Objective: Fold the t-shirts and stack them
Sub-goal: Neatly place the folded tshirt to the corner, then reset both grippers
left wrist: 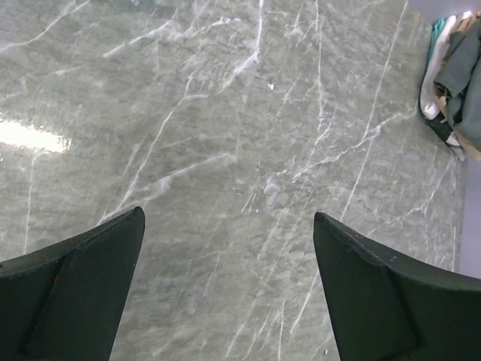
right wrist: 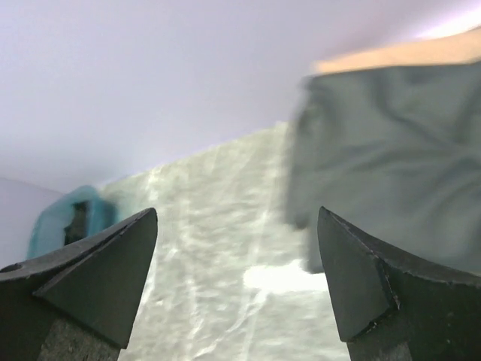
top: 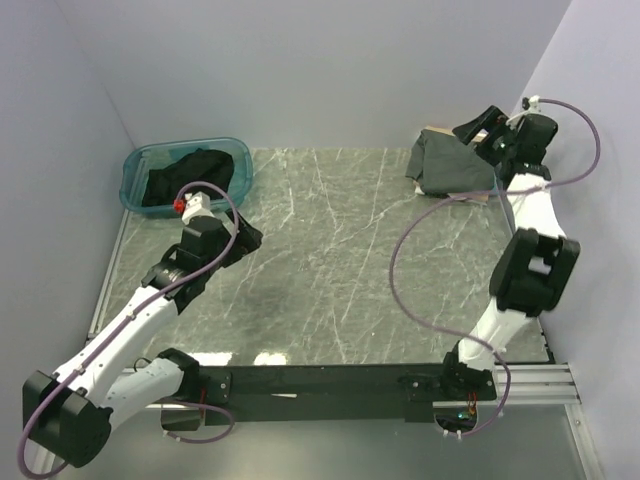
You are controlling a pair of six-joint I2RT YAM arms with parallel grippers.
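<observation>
A folded charcoal-grey t-shirt (top: 450, 165) tops a stack at the table's back right, with a tan t-shirt's edge (top: 470, 196) showing under it. My right gripper (top: 478, 126) hovers open high over the right part of this stack. In the right wrist view the grey shirt (right wrist: 391, 150) lies past the right finger, and nothing is between the open fingers (right wrist: 361, 286). A black t-shirt (top: 185, 175) lies crumpled in the tub. My left gripper (top: 244, 240) is open over bare table, near the tub. The left wrist view shows the stack (left wrist: 458, 75) far off, with white and teal layers.
A translucent teal plastic tub (top: 135, 165) stands at the back left corner, also seen as a teal blur (right wrist: 71, 218) in the right wrist view. Grey walls close in the back and both sides. The marble tabletop (top: 330, 250) stretches between the arms.
</observation>
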